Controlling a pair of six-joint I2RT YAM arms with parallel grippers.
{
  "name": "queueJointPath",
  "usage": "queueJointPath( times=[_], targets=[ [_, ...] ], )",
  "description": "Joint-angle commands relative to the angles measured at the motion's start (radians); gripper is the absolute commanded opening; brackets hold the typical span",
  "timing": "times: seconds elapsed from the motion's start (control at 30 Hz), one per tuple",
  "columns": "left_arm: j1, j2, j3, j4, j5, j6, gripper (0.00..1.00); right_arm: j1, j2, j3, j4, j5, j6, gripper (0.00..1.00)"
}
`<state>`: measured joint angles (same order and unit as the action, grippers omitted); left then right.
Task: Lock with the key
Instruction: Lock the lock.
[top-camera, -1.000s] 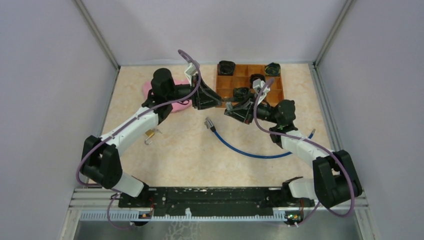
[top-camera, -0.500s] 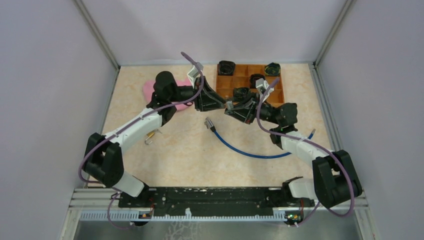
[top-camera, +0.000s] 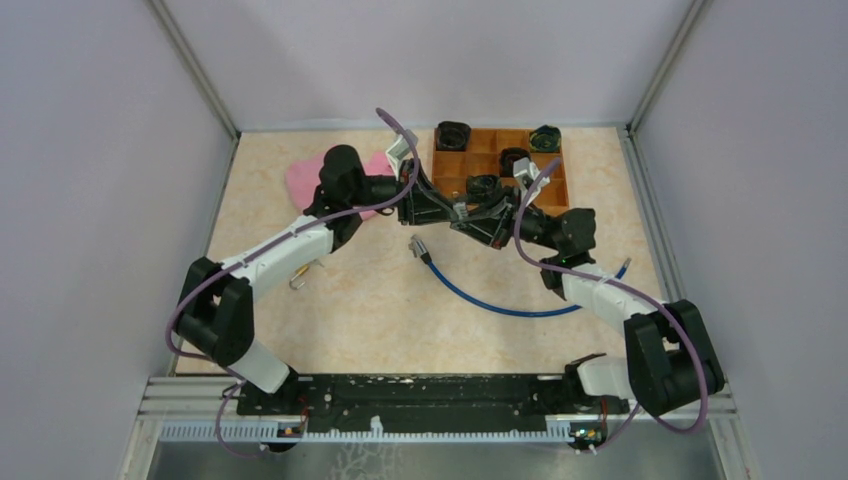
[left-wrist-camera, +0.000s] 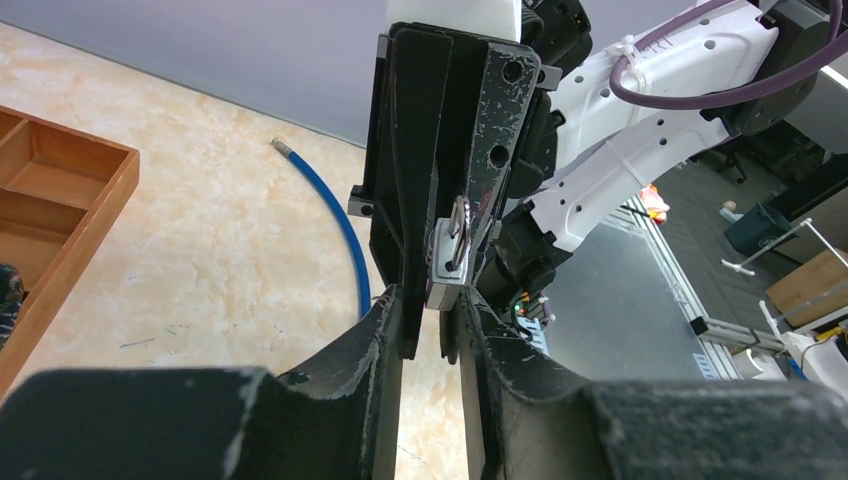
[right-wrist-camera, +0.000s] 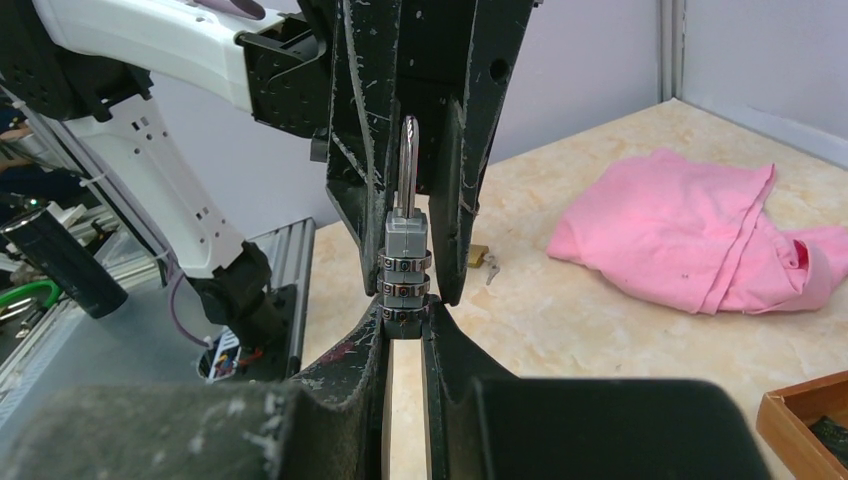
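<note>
A silver combination padlock (right-wrist-camera: 405, 255) with number dials is held above the table between both grippers. My right gripper (right-wrist-camera: 405, 320) is shut on its lower body. My left gripper (left-wrist-camera: 430, 300) meets it head-on, with its fingers (right-wrist-camera: 455, 200) part open on either side of the padlock (left-wrist-camera: 447, 265) around the shackle. In the top view the two grippers, left (top-camera: 445, 207) and right (top-camera: 466, 214), touch tip to tip in front of the tray. A small brass lock with a key (top-camera: 300, 272) lies on the table beside the left forearm, and also shows in the right wrist view (right-wrist-camera: 482, 259).
A wooden compartment tray (top-camera: 558, 190) with several black parts stands at the back right. A pink cloth (top-camera: 305, 180) lies at the back left. A blue cable (top-camera: 490, 300) curves across the table's middle.
My left arm has swung right until its fingers came around the padlock held by my right gripper. The right arm has barely moved.
</note>
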<state>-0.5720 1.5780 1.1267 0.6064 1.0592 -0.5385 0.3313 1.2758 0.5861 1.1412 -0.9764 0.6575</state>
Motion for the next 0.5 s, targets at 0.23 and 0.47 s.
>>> queueJointPath(
  times=[0.23,0.47],
  targets=[
    [-0.008,0.004,0.030,0.029,0.004,-0.001,0.30,0.000,-0.027,-0.008,0.048,0.003,-0.029,0.00],
    [-0.008,0.005,0.025,0.062,0.013,-0.032,0.33,0.003,-0.030,-0.009,0.022,-0.007,-0.056,0.00]
  ],
)
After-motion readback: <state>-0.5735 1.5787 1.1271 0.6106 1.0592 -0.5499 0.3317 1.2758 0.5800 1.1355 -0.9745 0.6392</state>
